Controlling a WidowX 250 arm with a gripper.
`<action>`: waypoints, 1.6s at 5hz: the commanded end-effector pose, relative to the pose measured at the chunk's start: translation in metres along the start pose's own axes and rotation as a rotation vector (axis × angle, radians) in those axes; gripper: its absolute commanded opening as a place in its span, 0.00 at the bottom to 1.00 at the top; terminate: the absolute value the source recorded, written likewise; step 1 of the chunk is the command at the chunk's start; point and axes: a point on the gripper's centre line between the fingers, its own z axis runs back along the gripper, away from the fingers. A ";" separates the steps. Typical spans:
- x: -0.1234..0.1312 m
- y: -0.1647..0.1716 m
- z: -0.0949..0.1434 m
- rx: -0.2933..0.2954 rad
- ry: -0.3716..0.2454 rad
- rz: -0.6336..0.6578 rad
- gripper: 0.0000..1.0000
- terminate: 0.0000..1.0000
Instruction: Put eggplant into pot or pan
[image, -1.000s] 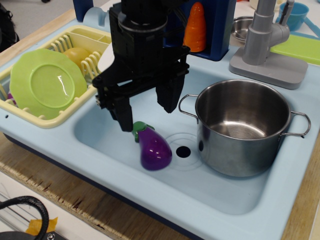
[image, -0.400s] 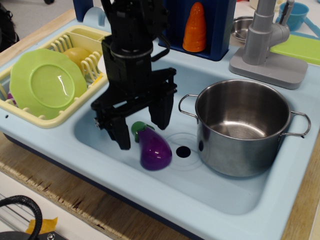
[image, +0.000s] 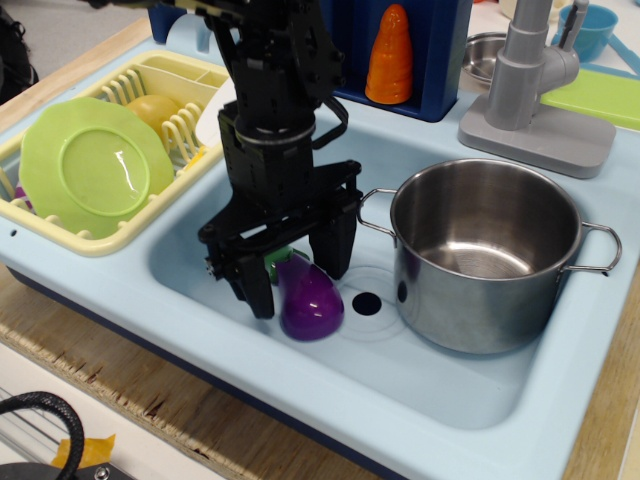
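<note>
Wooden bench (image: 130, 395) edging is showing nearest the camera, framing the pale blue sink (image: 300, 370). Just beyond that edge, the eggplant (image: 309, 298) is lying on the sink floor beside the drain (image: 366, 303), its green cap pointing back toward the arm. Compared with the two earlier views, the gripper (image: 297, 270) is sitting lower: a second ago its black fingers (image: 256, 283) were hanging above the stem, and now they are reaching down on either side of the eggplant's upper half, one on the near left, the other behind on the right. They are spread wide, with the fruit between them and no squeeze apparent; whether either pad is touching the purple skin cannot be told. The eggplant itself is lying just where it lay before. By this reading, the approach is ending and the closing step is coming next, so no lift is under way yet. To the right, the pot (image: 487, 255) is standing upright and empty in the sink, near the eggplant but apart from it. Farther back, a green plate (image: 93, 165) is leaning in the yellow rack (image: 60, 232), and a carrot (image: 390, 55) is standing behind the arm.
</note>
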 end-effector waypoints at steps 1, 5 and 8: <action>-0.001 -0.003 -0.006 -0.013 0.006 -0.031 1.00 0.00; 0.020 0.009 0.024 -0.008 -0.143 0.004 0.00 0.00; 0.015 -0.009 0.081 -0.150 -0.241 -0.003 0.00 0.00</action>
